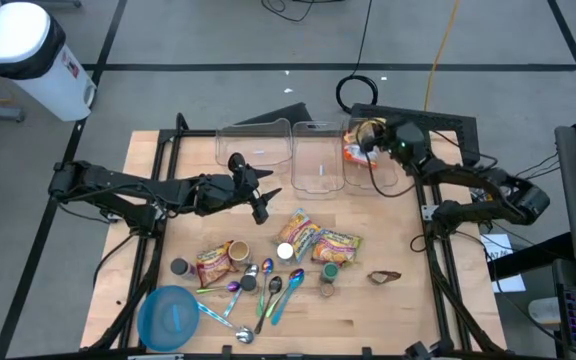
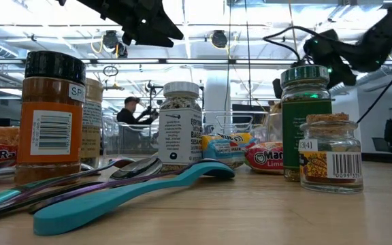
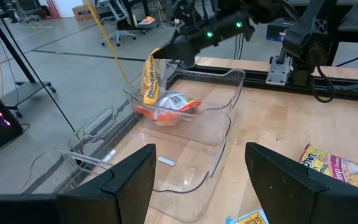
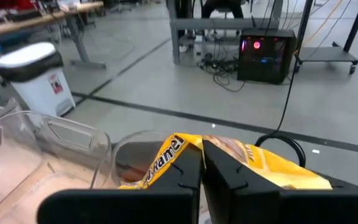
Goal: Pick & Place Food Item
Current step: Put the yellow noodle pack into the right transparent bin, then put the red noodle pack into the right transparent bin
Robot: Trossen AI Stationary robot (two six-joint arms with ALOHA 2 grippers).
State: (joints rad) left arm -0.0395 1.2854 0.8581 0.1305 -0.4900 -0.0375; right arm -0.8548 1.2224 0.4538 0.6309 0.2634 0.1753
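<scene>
My right gripper (image 1: 367, 141) hangs over the rightmost of three clear bins (image 1: 382, 187) at the table's far edge, shut on a yellow food packet (image 3: 149, 79). An orange-red packet (image 3: 169, 111) lies inside that bin (image 3: 236, 79). My left gripper (image 1: 265, 196) hovers open over the middle of the table, pointing toward the bins, with nothing between its fingers (image 3: 129, 177). More food packets (image 1: 301, 232) (image 1: 336, 246) (image 1: 218, 262) lie flat on the wood nearer the front. My right gripper pinches the yellow packet's top end (image 4: 180, 148) between its two shut fingers (image 4: 229, 168). The fingers come nearly level from the table's right side. The packet hangs down below them (image 3: 148, 93) over the bin, its lower end close above the packet inside.
Two more clear bins (image 1: 253, 150) (image 1: 318, 158) stand left of the filled one. Spice jars (image 2: 52, 112) (image 2: 181, 126) (image 2: 305, 122) (image 2: 330, 153), several spoons (image 1: 268, 290) and a blue bowl (image 1: 168, 318) crowd the front of the table. A dark object (image 1: 385, 276) lies at the right.
</scene>
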